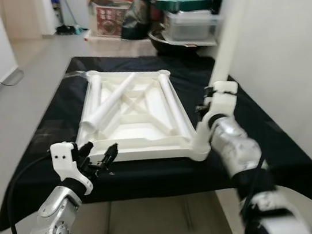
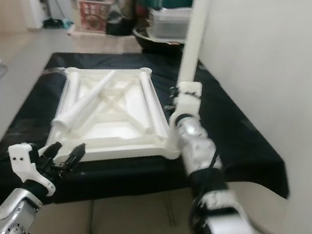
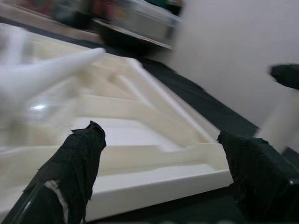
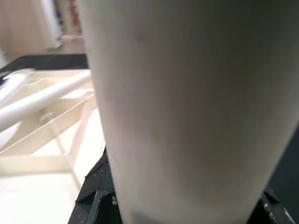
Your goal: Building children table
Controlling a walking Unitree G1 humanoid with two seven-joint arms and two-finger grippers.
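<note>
One white table leg (image 1: pixel 231 36) stands nearly upright in the right gripper (image 1: pixel 210 99), clenched around its lower end, with its long axis leaning slightly up and away toward the wall. The leg's lower end stands in the near right corner of the upturned white tabletop (image 1: pixel 144 115), which lies flat on the black-covered counter (image 1: pixel 251 132). That corner socket (image 1: pixel 200 151) looks like the target, and it sits directly below and slightly nearer than the gripped end, so the coming move probably turns on bringing the leg plumb in that corner; the right arm is far the nearer one for this. The left gripper (image 1: pixel 99 157) hovers released, fingers spread, just at the near left edge of the tabletop, seemingly ready to steady it. Counted: one tabletop, one leg in the right gripper, and one loose leg (image 1: pixel 111 104) lying diagonally across the tabletop's ribbed underside, with two more pale tubes apparently lying along its left and right sides, though blur makes that uncertain. Storage boxes (image 1: pixel 189 22) crowd the floor beyond the counter.
</note>
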